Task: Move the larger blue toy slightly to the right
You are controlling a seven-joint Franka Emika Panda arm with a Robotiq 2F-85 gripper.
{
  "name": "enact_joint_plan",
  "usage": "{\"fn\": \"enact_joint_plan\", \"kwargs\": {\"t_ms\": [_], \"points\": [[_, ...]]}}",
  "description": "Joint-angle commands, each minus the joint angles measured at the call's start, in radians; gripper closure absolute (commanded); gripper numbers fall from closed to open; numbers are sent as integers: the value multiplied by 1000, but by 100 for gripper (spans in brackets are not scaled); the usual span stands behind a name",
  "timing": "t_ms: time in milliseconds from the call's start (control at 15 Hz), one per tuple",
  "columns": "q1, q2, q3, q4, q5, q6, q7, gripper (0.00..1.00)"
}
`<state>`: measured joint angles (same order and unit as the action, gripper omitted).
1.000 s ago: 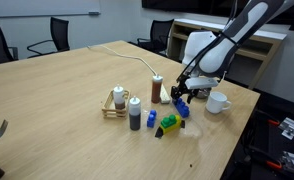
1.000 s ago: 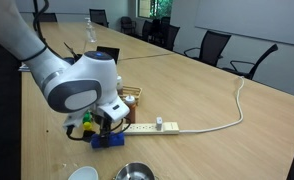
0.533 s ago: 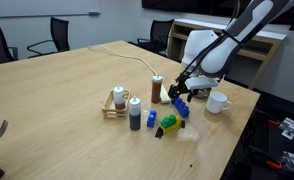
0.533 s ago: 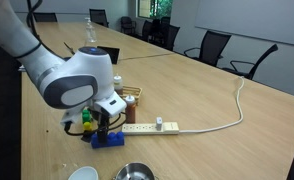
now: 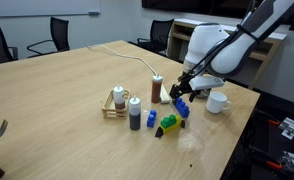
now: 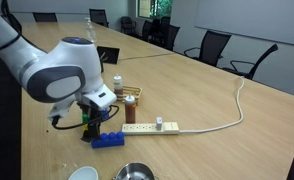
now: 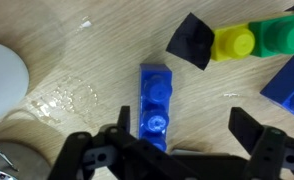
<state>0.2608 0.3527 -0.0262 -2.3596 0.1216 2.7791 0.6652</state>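
Observation:
The larger blue toy (image 7: 154, 100) is a long flat blue brick with a row of studs. It lies on the wooden table, and both exterior views show it (image 5: 182, 109) (image 6: 107, 140). My gripper (image 7: 182, 135) is open and empty. It hovers just above the brick, with the brick's near end beside the left finger. In both exterior views the gripper (image 5: 180, 94) (image 6: 93, 126) is slightly above the brick and apart from it.
A green-and-yellow toy (image 7: 252, 40) and a small blue block (image 7: 287, 80) lie close by. A white mug (image 5: 218, 101) and a metal bowl (image 6: 135, 172) stand near the table edge. A power strip (image 6: 152, 128) and a rack of bottles (image 5: 117, 101) stand behind the brick.
The arm has pulled up and back from the brick. The brick stays flat on the table.

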Motion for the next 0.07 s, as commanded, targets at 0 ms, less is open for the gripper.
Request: {"fn": "enact_joint_plan", "kwargs": {"t_ms": [0], "points": [[-6,0,5,1,-4,-2,2,0]]}}
